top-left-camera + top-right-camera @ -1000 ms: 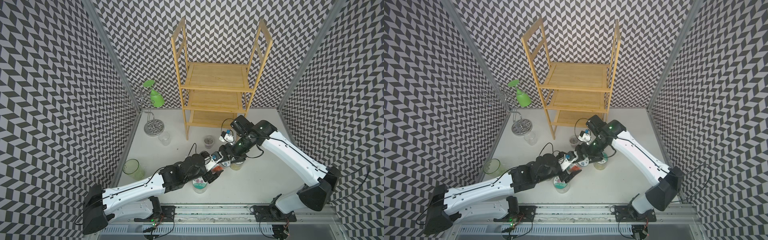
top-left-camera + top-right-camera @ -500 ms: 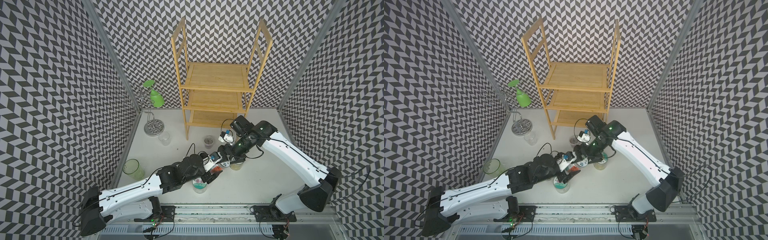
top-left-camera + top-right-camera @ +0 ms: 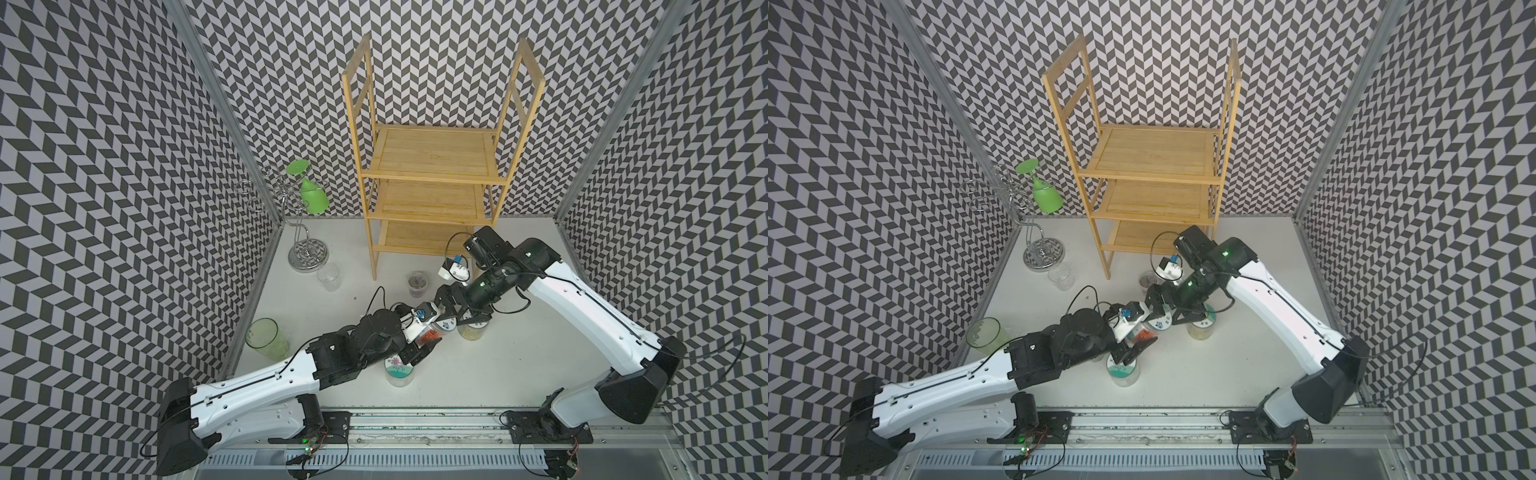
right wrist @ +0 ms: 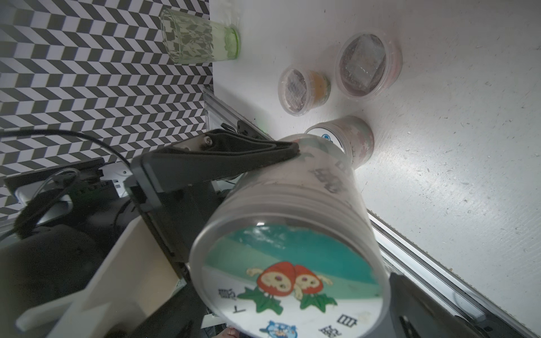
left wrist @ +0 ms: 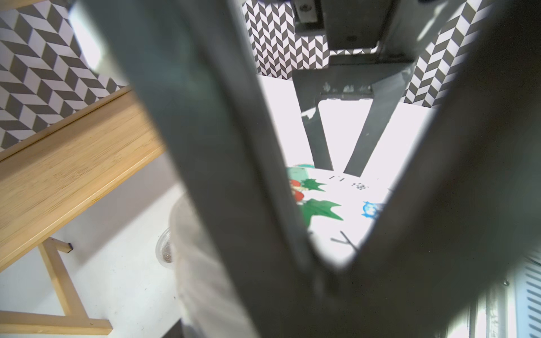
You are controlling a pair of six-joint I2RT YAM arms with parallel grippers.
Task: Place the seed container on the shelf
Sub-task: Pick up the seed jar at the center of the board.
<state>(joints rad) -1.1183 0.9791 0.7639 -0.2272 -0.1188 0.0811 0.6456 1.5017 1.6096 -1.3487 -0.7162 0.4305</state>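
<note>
Start at your left wall: the green tumbler (image 3: pixel 266 343), the chrome glass stand (image 3: pixel 306 253) and the clear cup (image 3: pixel 329 277) sit well apart from the work, so you need not plan around them. Next comes the left gripper (image 3: pixel 426 344), which carries the load. Its fingers (image 4: pixel 234 155) press on the round wall of the seed container (image 3: pixel 440 328), which lies on its side off the table (image 3: pixel 519 365) with its cartoon lid turned toward the right wrist camera. I read that side-on grip as deliberate: clamping the wall leaves both ends free, which suits a pass between arms. Nearer you stands a teal-lidded jar (image 3: pixel 400 372), close enough that a dropped container would likely strike it. The shelf (image 3: pixel 432 166) rises behind. The container hangs in front of its lowest tier, near it but not on it, so the placing is not yet done. Just right of the container, the right gripper (image 3: pixel 456 309) has its jaws spread wide about the lid end. No finger of it shows against the container in the right wrist view, so I judge it bears nothing. Under it is a jar of pale seeds (image 3: pixel 471 333). You will want the tilt taken out before setting down, since a container laid sideways on slats could roll.
</note>
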